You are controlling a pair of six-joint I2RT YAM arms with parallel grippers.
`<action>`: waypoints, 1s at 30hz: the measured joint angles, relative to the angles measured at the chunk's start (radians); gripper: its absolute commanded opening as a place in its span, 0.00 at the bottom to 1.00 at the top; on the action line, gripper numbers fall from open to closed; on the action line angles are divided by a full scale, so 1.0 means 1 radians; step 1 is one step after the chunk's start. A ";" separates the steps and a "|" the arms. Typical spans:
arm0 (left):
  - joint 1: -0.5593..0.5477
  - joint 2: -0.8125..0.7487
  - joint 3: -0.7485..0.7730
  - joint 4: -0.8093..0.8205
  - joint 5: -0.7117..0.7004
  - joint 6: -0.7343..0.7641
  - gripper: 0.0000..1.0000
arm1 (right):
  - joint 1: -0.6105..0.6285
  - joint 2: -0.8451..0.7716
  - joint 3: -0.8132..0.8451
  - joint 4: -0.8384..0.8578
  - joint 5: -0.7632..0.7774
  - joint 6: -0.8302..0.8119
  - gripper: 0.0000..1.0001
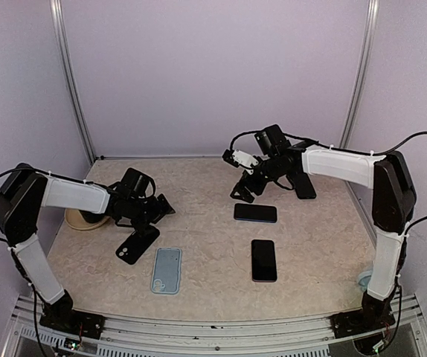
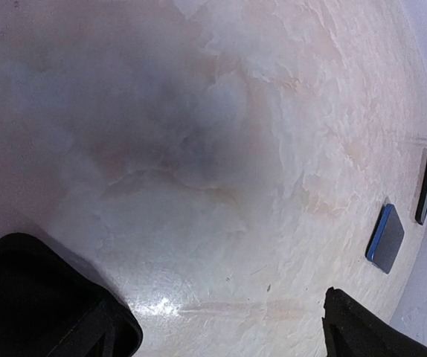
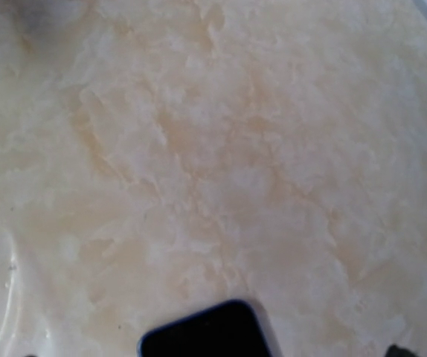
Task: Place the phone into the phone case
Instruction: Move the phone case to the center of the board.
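A dark-screened phone with a blue rim (image 1: 256, 213) lies flat mid-table; its corner (image 3: 206, 333) shows at the bottom of the right wrist view. My right gripper (image 1: 245, 190) hovers open just behind it, holding nothing. A second black phone (image 1: 264, 260) lies nearer the front. A pale blue phone case (image 1: 167, 269) lies at front left, a black one with a camera cutout (image 1: 137, 244) beside it. My left gripper (image 1: 160, 209) is open and empty with one finger over the black case's back end, its fingers (image 2: 50, 305) spread wide.
A tan round object (image 1: 85, 219) sits under the left forearm. Another black flat item (image 1: 303, 186) lies under the right arm. In the left wrist view the blue-rimmed phone (image 2: 386, 238) and that dark item (image 2: 425, 186) appear far right. Purple walls close in the table.
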 measured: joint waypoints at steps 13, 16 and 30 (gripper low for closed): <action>-0.063 0.067 0.071 0.033 0.086 0.061 0.90 | 0.002 0.000 -0.011 0.009 0.044 0.000 1.00; -0.086 0.083 0.094 0.040 0.113 0.082 0.89 | 0.002 0.000 -0.013 0.011 0.055 0.000 1.00; -0.131 0.128 0.149 0.073 0.201 0.174 0.90 | 0.002 -0.037 -0.053 0.018 0.108 -0.002 1.00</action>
